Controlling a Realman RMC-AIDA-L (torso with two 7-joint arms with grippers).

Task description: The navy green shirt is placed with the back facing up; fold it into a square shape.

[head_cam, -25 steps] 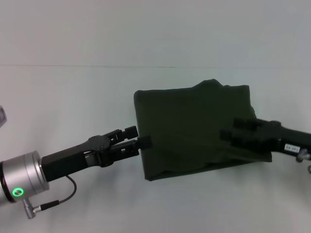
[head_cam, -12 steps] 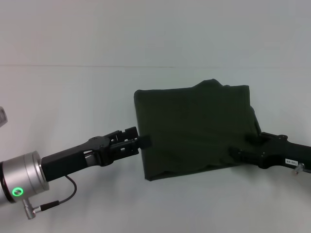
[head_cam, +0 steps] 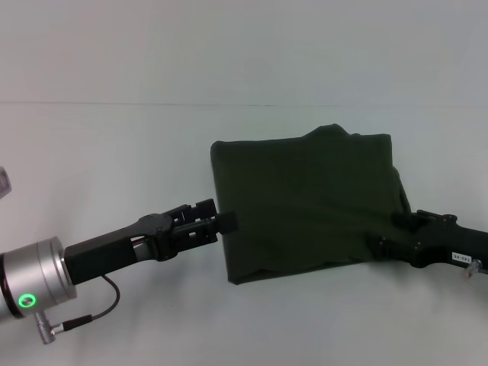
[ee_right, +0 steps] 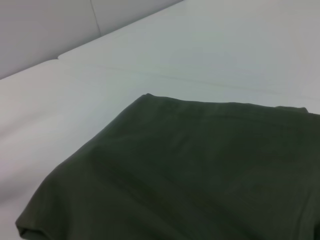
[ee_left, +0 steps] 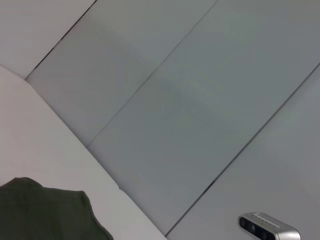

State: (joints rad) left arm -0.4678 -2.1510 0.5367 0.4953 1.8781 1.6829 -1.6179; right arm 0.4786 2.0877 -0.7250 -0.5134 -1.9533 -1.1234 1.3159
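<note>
The left gripper (head_cam: 219, 219), a black two-fingered pincer on a black forearm with a silver wrist collar, is seen at the left edge of the shirt, about level with its lower half. Its fingers are wide open with their tips above the edge of the cloth; no fabric is pinched between them. The right gripper (head_cam: 379, 244), black as well, is found at the shirt's near right corner, lying low on the table, its tip against or just over the hem. Its fingers are not shown clearly enough to be judged.

The navy green shirt (head_cam: 305, 202), a dark olive-green cotton garment showing a plain surface, is laid flat on the white table (head_cam: 114, 152) as a folded, roughly square block, slightly to the right of the middle of the head view. A small bump of cloth rises along its far edge, and the near edge is seen to curl under a little at the left corner. In the right wrist view the folded shirt (ee_right: 200, 170) fills the lower part of the picture, with layered edges visible at one corner. In the left wrist view only a rounded corner of the shirt (ee_left: 45, 212) is shown, together with pale wall panels and a small silver camera unit (ee_left: 270, 227).
</note>
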